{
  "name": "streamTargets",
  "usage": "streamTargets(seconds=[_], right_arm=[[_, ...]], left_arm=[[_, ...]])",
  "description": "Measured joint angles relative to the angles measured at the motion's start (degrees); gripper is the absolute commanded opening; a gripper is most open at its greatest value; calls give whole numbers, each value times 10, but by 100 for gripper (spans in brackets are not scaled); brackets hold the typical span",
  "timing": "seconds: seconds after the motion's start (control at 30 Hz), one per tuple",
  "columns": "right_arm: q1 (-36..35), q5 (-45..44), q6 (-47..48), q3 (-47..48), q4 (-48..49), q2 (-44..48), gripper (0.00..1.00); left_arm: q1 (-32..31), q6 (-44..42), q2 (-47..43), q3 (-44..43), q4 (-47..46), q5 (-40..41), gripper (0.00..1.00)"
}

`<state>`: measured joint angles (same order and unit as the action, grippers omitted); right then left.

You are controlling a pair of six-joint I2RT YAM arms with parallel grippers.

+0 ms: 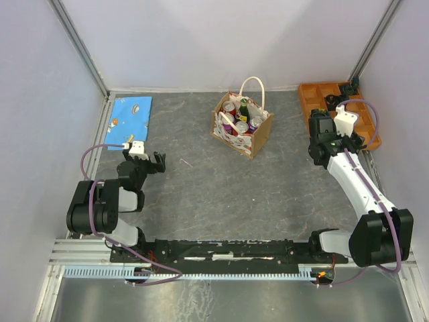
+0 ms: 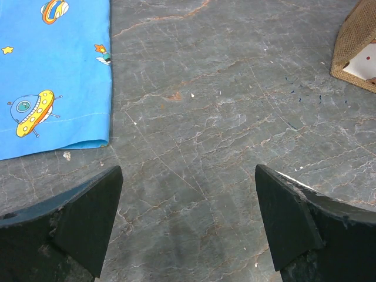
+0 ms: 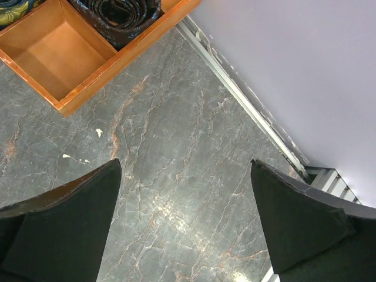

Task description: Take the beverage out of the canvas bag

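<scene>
A: Where's the bag (image 1: 242,127)?

B: Seen from above, it stands at 12 o'clock on the table (image 1: 201,194), upright, mouth open, one white handle arched over it

A: And the drinks?

B: All inside. I count several cans (image 1: 241,125) and a dark bottle (image 1: 244,109) packed together. Nothing drinkable lies on the table outside it

A: So nothing is out yet?

B: As far as I can judge, no. The whole job is ahead: reach in, grip one, lift it clear, set it down

A: What about the left gripper (image 2: 188,170)?

B: Jaws spread, nothing between them, low over bare table at about 9 o'clock. Its camera catches only the bag's corner at 2 o'clock and the blue cloth (image 2: 53,76) at 10 o'clock

A: The right gripper (image 3: 185,161)?

B: Also spread wide and holding nothing. It hangs at 2 o'clock by the orange tray (image 3: 126,59), well apart from the bag

A: Which arm should go?

B: Hard to call. Neither is near the bag; either would have to cross open table and come down over the mouth
</scene>
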<state>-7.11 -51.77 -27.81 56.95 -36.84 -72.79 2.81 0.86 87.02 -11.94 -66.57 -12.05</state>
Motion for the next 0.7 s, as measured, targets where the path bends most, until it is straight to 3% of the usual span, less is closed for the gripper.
streamTargets(seconds=[0.7], right_arm=[[-3, 1, 0, 1, 7, 0, 99]], left_arm=[[0, 0, 0, 0, 0, 0, 99]])
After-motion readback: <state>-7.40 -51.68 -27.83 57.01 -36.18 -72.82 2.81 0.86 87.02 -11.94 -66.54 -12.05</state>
